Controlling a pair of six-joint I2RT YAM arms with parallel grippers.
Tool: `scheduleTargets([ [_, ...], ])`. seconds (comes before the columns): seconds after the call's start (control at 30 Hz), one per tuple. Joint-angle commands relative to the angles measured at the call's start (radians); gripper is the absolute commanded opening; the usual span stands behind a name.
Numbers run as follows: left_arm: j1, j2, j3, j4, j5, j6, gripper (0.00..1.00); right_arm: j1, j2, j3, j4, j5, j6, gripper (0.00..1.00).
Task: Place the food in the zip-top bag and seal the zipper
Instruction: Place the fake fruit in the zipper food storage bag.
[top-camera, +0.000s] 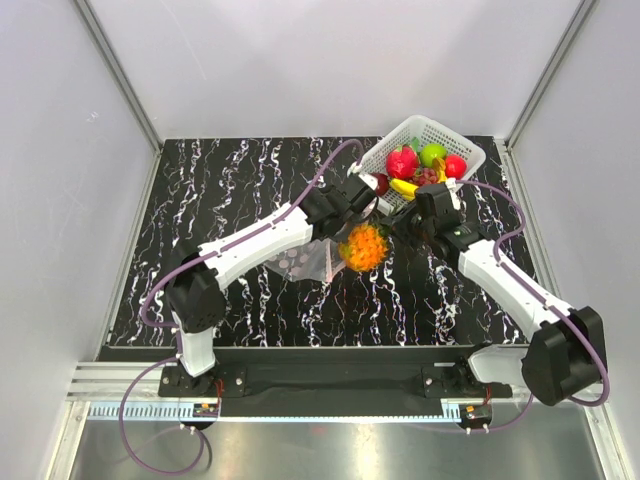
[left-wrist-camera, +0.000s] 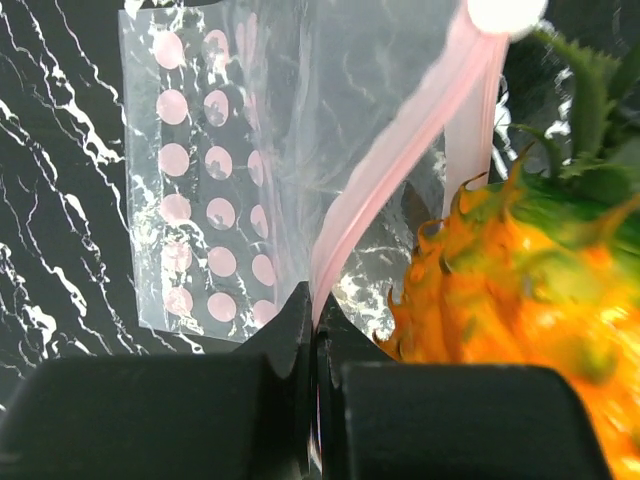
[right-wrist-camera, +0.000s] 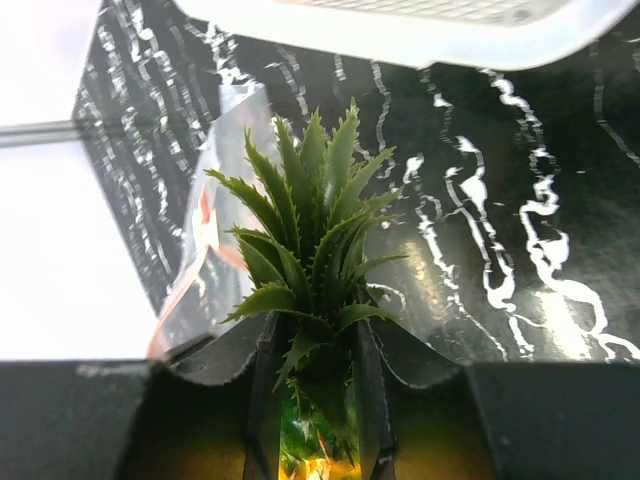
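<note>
Nearest the left wrist lens, we are seeing the left gripper (left-wrist-camera: 310, 345) with its two black jaws pressed almost together, pinching the pink zipper (left-wrist-camera: 385, 170) of the zip-top bag (left-wrist-camera: 215, 170). The strip is rising from the jaws up and to the right. The clear, pale-spotted panel is spreading to the left over the black marbled table (top-camera: 230, 180). Just right of the zipper, the orange pineapple (left-wrist-camera: 520, 330) is filling the lower right of this view, close beside the bag's mouth. We cannot tell whether it is touching the plastic or has any part inside.

In the right wrist view, the right gripper (right-wrist-camera: 315, 350) is clamping the base of the pineapple's green crown, with the spiky leaves fanning out beyond the fingers. The bag is showing behind the leaves, to their left.

From above, we are finding both arms reaching toward the middle of the table, their grippers near each other. The pineapple is sitting at the bag's right edge, between the two grippers.

At the back right, the white lattice basket (top-camera: 440, 128) is holding red and green round fruits, a yellow banana (top-camera: 403, 187) and dark grape-like pieces (top-camera: 428, 176), well apart from the bag.
</note>
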Motion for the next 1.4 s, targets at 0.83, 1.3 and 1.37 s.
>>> scheduleTargets([
  [0.83, -0.077, 0.028, 0.141, -0.003, 0.054, -0.098, 0.00, 0.081, 0.222, 0.402, -0.568, 0.379, 0.510, 0.00],
  [1.3, -0.082, 0.009, 0.209, -0.018, 0.205, -0.091, 0.00, 0.207, 0.179, 0.342, -0.518, 0.580, 0.435, 0.00],
  [1.37, -0.082, 0.006, 0.206, -0.015, 0.224, -0.083, 0.00, 0.216, 0.144, 0.275, -0.395, 0.560, 0.388, 0.00],
])
